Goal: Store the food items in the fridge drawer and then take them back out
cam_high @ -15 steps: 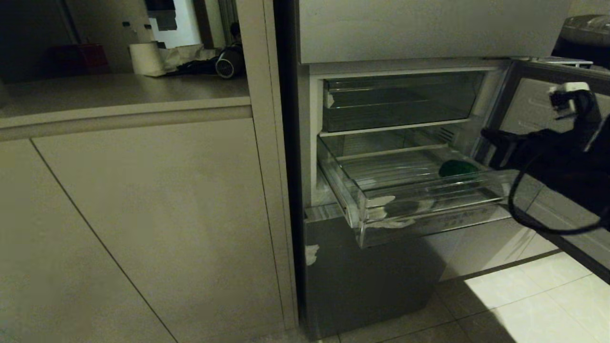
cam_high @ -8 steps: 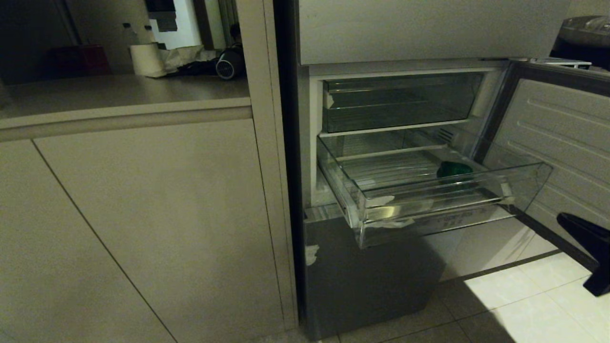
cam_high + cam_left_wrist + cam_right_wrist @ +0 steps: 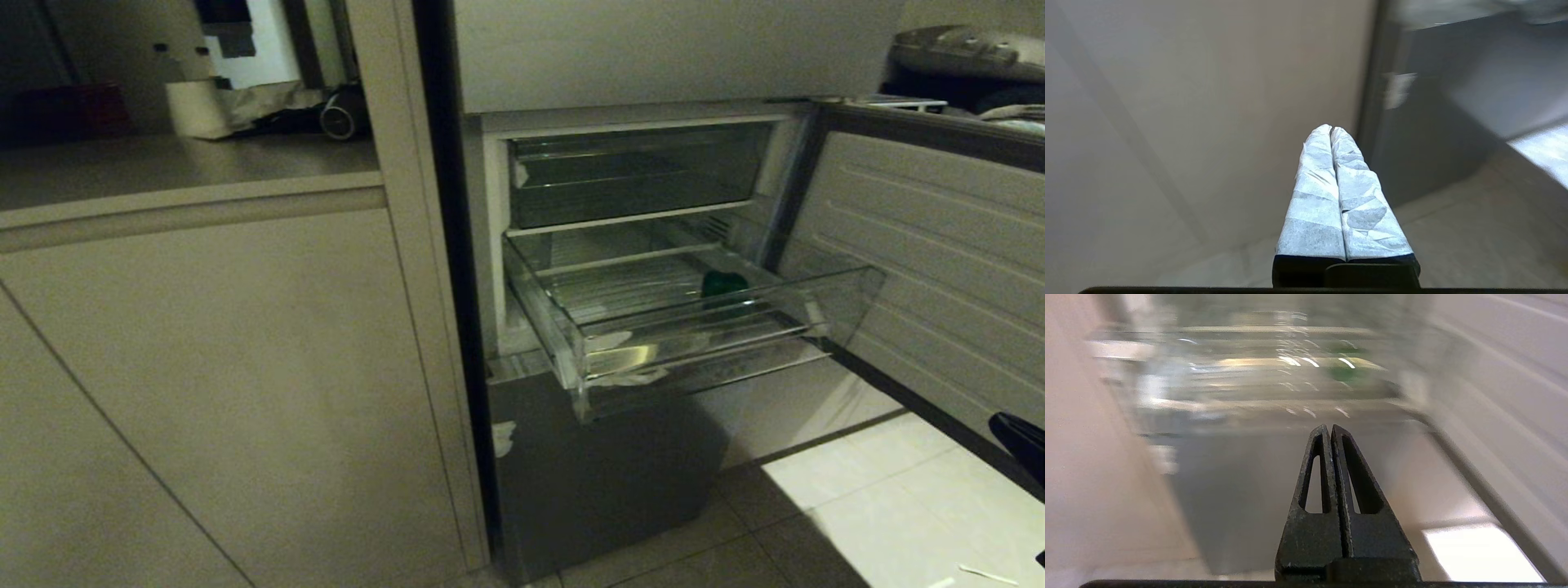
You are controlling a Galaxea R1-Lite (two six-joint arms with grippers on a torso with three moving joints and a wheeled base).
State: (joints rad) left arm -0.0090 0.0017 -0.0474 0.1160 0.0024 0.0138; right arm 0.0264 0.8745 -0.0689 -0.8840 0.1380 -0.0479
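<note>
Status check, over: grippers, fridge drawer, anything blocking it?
Left gripper shut, empty, parked low by the cabinet. Right gripper shut, empty, clear of the drawer. Fridge drawer pulled out, green item inside. Nothing blocking it.

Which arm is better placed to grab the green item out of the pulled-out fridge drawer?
Probably the right. The right gripper, shut and empty, faces the fridge drawer holding the green item. The left gripper, shut, faces the cabinet panel.

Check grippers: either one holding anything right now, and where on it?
Nothing held. Left gripper and right gripper both have jaws shut on nothing. The green item lies loose in the fridge drawer.
</note>
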